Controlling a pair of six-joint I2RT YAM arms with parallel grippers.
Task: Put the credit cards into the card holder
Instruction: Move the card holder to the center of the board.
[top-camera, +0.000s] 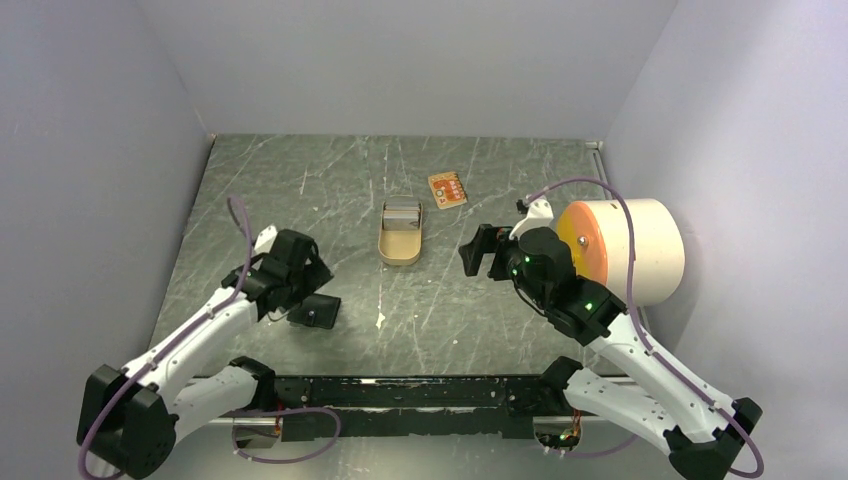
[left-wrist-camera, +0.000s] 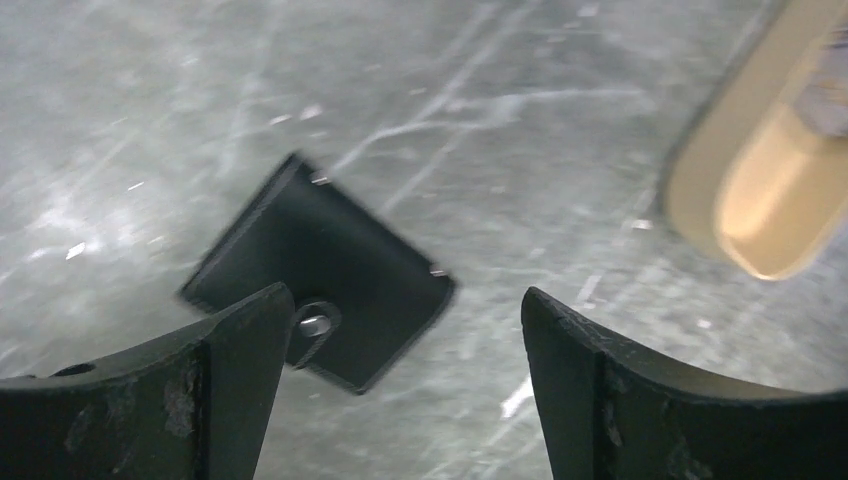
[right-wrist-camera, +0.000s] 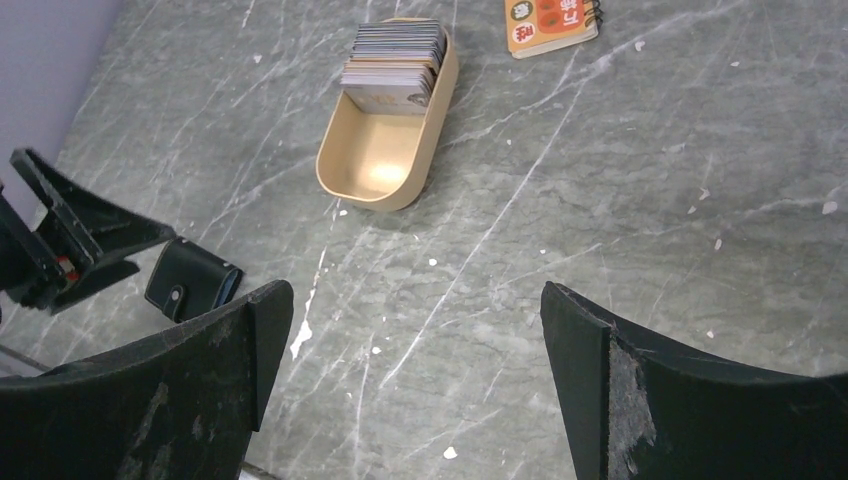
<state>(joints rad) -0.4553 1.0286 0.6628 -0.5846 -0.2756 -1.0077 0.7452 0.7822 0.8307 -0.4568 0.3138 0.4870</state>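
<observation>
Left gripper (left-wrist-camera: 405, 296): jaws spread wide with nothing between them. It hovers just beside the card holder (left-wrist-camera: 322, 268). In the wrist view 1 finger overlaps the holder's snap tab (left-wrist-camera: 314, 325); whether it touches cannot be told.
Right gripper (right-wrist-camera: 412, 292): jaws wide apart and empty, held over bare table (right-wrist-camera: 620, 200) between the tan tin (right-wrist-camera: 385, 170) and the white drum (top-camera: 640, 250).
Card holder: black and folded shut, lying flat at the near left of the table, well apart from the tin. A sliver of blue shows at 1 edge.
Credit cards (right-wrist-camera: 393, 62): a stack standing on edge in the far end of the tin. None is out of it.
Step in hand: judged to be the very start, with the left arm going for the holder and no card lifted.
Next move: likely a pinch on the holder's edge or tab to open it. The flat leather gives the fingers little to catch. The right arm would then need to peel 1 thin card off a tight stack without dragging its neighbours.
Writing: the orange spiral-bound pad (right-wrist-camera: 548, 20) beyond the tin carries print and a small cartoon face, too small to read. No brand shows on the holder or tin, and the card faces are illegible.
</observation>
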